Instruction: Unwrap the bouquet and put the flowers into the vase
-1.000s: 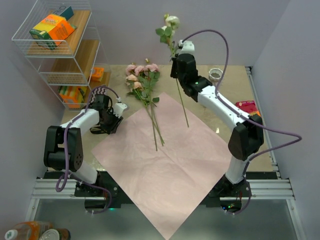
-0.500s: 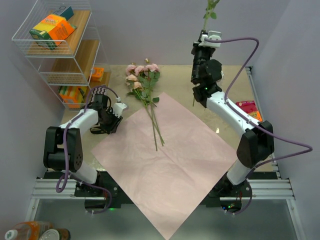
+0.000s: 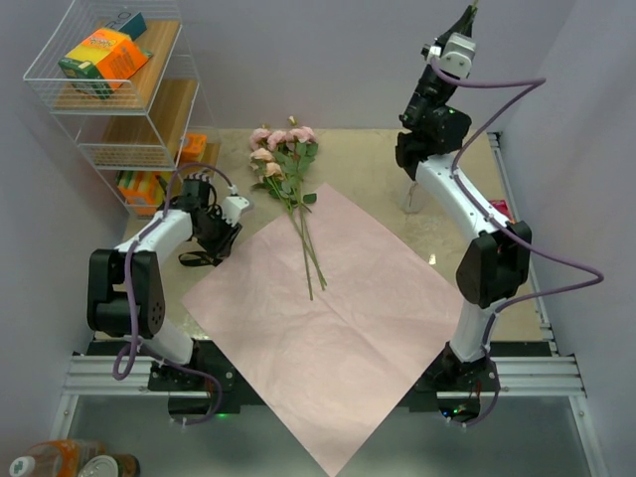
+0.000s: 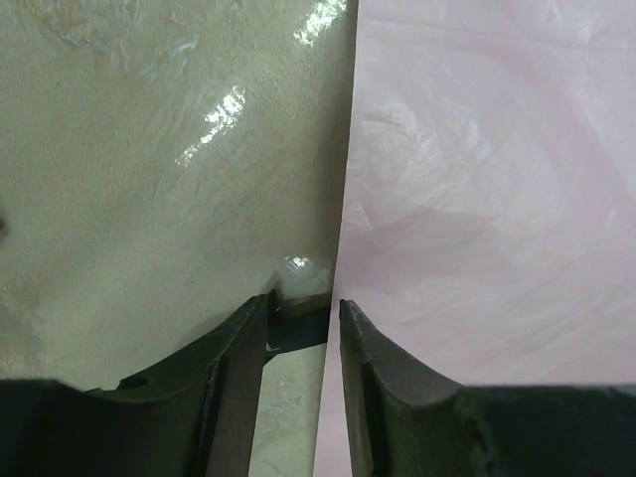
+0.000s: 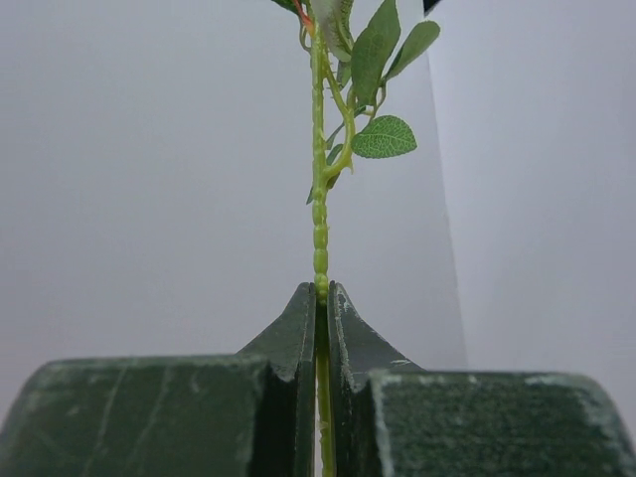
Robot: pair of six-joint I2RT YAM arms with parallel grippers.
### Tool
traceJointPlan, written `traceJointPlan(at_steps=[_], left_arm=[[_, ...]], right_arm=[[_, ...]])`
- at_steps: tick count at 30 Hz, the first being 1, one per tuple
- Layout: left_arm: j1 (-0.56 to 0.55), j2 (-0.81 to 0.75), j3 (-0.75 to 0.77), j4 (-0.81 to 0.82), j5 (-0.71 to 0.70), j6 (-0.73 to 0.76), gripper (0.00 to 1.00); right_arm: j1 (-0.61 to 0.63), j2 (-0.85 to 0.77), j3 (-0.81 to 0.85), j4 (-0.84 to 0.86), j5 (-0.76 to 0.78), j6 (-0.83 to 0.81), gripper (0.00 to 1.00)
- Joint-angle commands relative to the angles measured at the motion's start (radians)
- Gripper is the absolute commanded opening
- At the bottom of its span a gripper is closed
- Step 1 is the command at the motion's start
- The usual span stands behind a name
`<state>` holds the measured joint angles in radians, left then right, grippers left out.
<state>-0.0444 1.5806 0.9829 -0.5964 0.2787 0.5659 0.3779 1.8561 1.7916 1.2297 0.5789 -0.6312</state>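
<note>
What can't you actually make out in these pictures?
- Bloom of the flower pinched in the right gripper: cut off by the top edge in both the overhead and right wrist views.
- Vase: only partly visible in the overhead view, behind the raised right arm.
- Dark strip between the fingers of the left gripper, left wrist view: too little shows to say what it is.
</note>
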Motion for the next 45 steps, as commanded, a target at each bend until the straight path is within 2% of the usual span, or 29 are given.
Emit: traceJointPlan(at_steps=[1, 11, 21, 26, 39, 45], left_arm=[[0.021, 0.016, 0.056, -0.035, 0.043, 0.041, 0.40], [0.041, 0.074, 0.158, -0.114, 0.138, 0.086, 0.40], [0.044, 0.133, 0.255, -0.186, 0.192, 0.137, 0.40], [0.044, 0.160, 0.281, -0.200, 0.209, 0.146, 0.40], [0.071, 0.157, 0.281, -0.198, 0.243, 0.163, 0.40], [0.097, 0.108, 0.247, -0.203, 0.241, 0.189, 0.39]], right_arm=[[-0.042, 0.012, 0.031, 0.231, -0.080, -0.130, 0.00], [-0.137, 0.089, 0.113, 0.296, -0.099, -0.102, 0.00], [-0.140, 0.244, 0.262, 0.343, -0.073, -0.085, 0.00], [-0.137, 0.278, 0.270, 0.346, -0.085, -0.088, 0.00], [-0.059, 0.206, 0.082, 0.379, -0.093, -0.206, 0.00], [-0.030, 0.140, -0.027, 0.370, -0.016, -0.245, 0.01]])
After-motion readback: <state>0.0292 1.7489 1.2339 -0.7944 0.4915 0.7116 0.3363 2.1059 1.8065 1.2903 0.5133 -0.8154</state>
